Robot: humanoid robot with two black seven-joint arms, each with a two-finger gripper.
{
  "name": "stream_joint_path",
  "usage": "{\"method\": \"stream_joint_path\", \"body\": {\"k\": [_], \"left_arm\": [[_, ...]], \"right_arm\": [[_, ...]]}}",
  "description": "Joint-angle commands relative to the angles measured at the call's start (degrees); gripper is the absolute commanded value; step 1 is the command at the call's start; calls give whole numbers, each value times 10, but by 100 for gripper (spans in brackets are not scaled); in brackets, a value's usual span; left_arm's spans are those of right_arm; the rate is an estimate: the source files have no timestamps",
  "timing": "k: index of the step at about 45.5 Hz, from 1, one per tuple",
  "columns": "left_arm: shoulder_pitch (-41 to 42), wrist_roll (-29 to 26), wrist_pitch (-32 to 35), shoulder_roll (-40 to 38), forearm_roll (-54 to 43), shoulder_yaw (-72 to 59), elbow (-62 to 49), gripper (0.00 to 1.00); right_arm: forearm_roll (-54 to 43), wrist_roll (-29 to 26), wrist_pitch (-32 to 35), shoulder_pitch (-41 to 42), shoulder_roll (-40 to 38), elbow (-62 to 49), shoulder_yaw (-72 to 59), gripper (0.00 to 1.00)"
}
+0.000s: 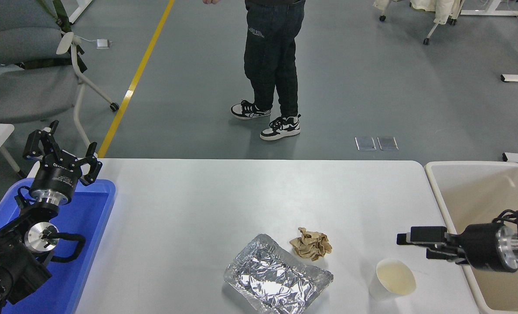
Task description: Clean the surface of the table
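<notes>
The white table surface carries a crumpled foil bag, a crumpled ball of brown paper just behind it, and a white paper cup to their right, all near the front edge. My right gripper comes in from the right edge, points left, and is open and empty. It hovers just above and to the right of the cup. My left gripper is parked, open, over the far end of the blue tray.
A beige tub stands against the table's right edge, under my right arm. A person stands on the floor beyond the far edge. A grey chair is at the far left.
</notes>
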Motion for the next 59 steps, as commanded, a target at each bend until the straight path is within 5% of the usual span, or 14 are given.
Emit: {"method": "stream_joint_path", "body": {"k": [1, 31, 35, 41, 43, 45, 59], "left_arm": [[0, 0, 0, 0, 0, 0, 0, 100], [0, 0, 0, 0, 0, 0, -1, 100], [0, 0, 0, 0, 0, 0, -1, 100], [0, 0, 0, 0, 1, 0, 0, 100], [0, 0, 0, 0, 0, 0, 0, 100], [0, 0, -1, 0, 0, 0, 0, 100], [0, 0, 0, 0, 1, 0, 0, 100]], "right_arm": [[-47, 0, 0, -9, 32, -24, -23, 100], [-86, 1, -19, -14, 90, -84, -35, 99], [-85, 3, -20, -16, 95, -98, -36, 89], [-85, 5, -20, -15, 103, -112, -37, 49], [-84, 5, -19, -15, 103, -111, -37, 15], [-84, 6, -18, -17, 103, -109, -38, 2], [-82, 26, -20, 1, 108, -106, -36, 0]]}}
